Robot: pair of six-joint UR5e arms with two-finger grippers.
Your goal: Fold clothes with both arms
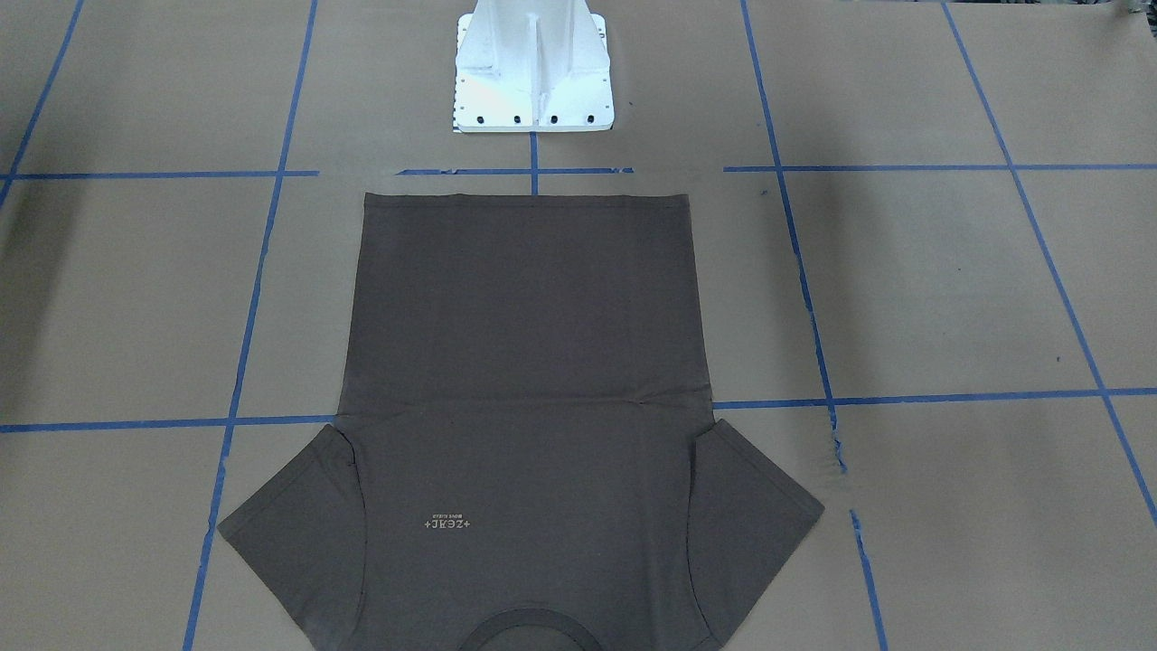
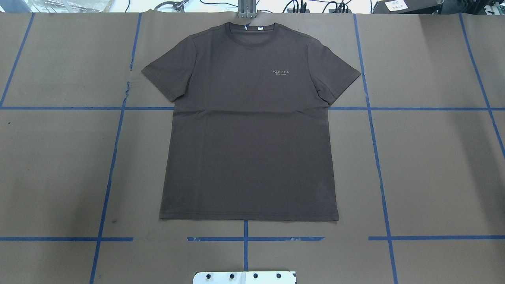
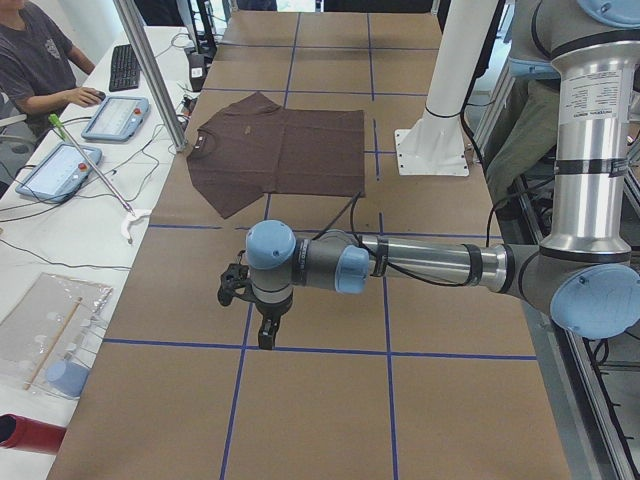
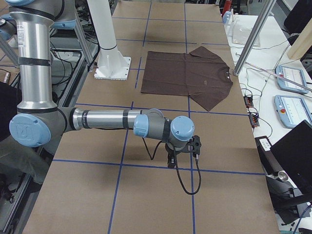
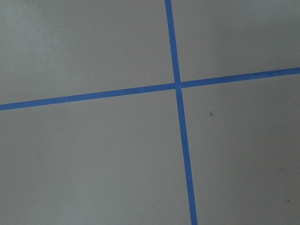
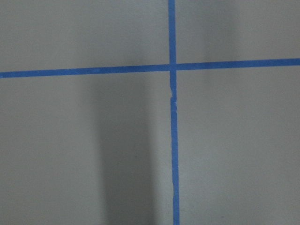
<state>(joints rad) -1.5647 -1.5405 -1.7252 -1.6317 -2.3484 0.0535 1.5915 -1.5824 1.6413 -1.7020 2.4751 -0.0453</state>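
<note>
The dark brown-grey T-shirt [image 2: 248, 138] lies flat and spread out on the brown paper, collar at the far edge and hem toward the robot's base; it also shows in the front-facing view [image 1: 524, 362]. Its pale chest logo [image 2: 281, 72] faces up. The left arm's gripper [image 3: 268, 335] hangs over bare paper well off the shirt's left sleeve; I cannot tell whether it is open or shut. Off the other sleeve, the right arm's gripper [image 4: 171, 161] hangs the same way, its state also unclear. Both wrist views show only paper and blue tape.
The white pedestal base [image 1: 533, 72] stands just behind the shirt's hem. Blue tape lines [image 2: 114, 157] grid the paper. A metal post [image 3: 150, 75] rises near the collar. A person [image 3: 35, 60] sits at a side desk with tablets [image 3: 115, 118] and cables.
</note>
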